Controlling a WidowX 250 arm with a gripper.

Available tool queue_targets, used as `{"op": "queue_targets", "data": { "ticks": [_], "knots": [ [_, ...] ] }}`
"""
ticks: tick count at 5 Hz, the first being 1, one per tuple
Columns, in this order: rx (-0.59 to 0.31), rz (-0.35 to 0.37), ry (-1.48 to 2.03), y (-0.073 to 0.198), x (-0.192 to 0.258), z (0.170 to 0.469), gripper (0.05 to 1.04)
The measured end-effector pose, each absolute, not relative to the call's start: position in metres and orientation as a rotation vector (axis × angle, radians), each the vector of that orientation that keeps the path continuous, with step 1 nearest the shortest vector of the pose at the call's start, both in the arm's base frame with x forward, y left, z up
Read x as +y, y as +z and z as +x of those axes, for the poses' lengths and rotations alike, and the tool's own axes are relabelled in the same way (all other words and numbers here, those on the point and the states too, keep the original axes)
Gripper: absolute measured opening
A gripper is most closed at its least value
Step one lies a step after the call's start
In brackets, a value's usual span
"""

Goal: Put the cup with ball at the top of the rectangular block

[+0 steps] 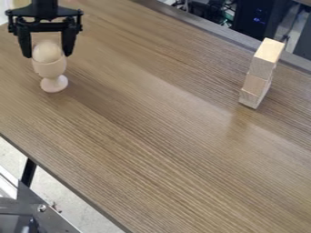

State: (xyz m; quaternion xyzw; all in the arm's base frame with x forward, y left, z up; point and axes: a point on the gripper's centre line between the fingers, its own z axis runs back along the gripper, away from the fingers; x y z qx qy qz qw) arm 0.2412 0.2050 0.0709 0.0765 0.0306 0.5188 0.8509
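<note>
Camera view: black two-finger gripper (47, 55) at far left, pointing down over brown wood-grain table (152, 136). Fingers apart, one each side of pale wooden ball (47, 51) and rim of pale, footed, egg-cup-shaped cup (51, 69). Ball seated in cup; cup upright on table, far left. Upright stack of pale wooden blocks (262, 68) at far right, near table's far edge, well apart from cup.

Arm (44, 3) enters at the far edge, left side; only its black end section shows. Claw (48, 56) at far left, pointing down, roughly upright. Crossbar (43, 19) runs left-right above the fingers (24, 43). Fingers spread wide, one left, one right, near parallel, tips about level.
</note>
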Motion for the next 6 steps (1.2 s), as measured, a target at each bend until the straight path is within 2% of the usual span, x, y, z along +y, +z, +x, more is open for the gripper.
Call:
{"op": "queue_targets", "data": {
  "ticks": [1,2,3,4,6],
  "knots": [
    [0.097,0.117,1.161,0.065,0.213,0.236,0.968],
    [0.073,0.049,1.191,0.064,0.218,0.235,0.873],
    [0.079,0.025,1.183,0.064,0.217,0.234,0.873],
    [0.101,-0.038,1.127,0.069,0.203,0.239,0.873],
    [0.066,-0.074,0.856,0.12,0.167,0.293,0.873]
  ]
}}
